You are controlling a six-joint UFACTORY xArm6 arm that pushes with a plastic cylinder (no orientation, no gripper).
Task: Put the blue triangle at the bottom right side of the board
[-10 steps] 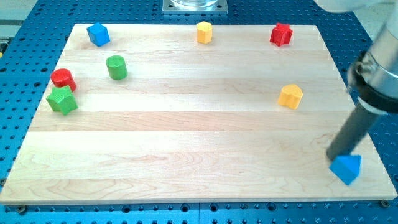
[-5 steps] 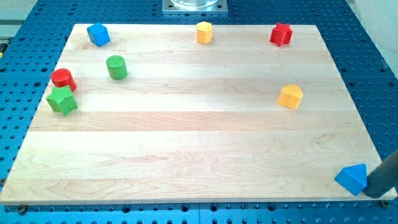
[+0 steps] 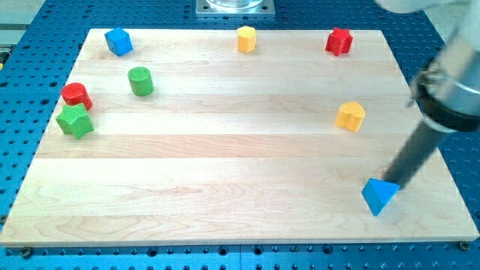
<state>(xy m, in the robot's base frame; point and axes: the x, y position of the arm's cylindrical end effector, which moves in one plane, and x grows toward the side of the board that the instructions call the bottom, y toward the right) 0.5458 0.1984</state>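
The blue triangle (image 3: pixel 379 196) lies on the wooden board (image 3: pixel 225 165) near its bottom right corner, a little in from the right edge. My tip (image 3: pixel 391 184) touches the triangle's upper right side. The dark rod slants up to the view's right from there, toward the arm at the right edge.
A yellow block (image 3: pixel 350 116) sits above the triangle. A red block (image 3: pixel 339 41) is at the top right, a yellow block (image 3: pixel 247 38) at top centre, a blue block (image 3: pixel 118 41) at top left. A green cylinder (image 3: pixel 140 81), red cylinder (image 3: pixel 76 95) and green star (image 3: pixel 74 121) are at the left.
The blue triangle went from the right edge down to the bottom right corner, then was pushed left and slightly up. My tip swung around to its right and now sits at its upper right.
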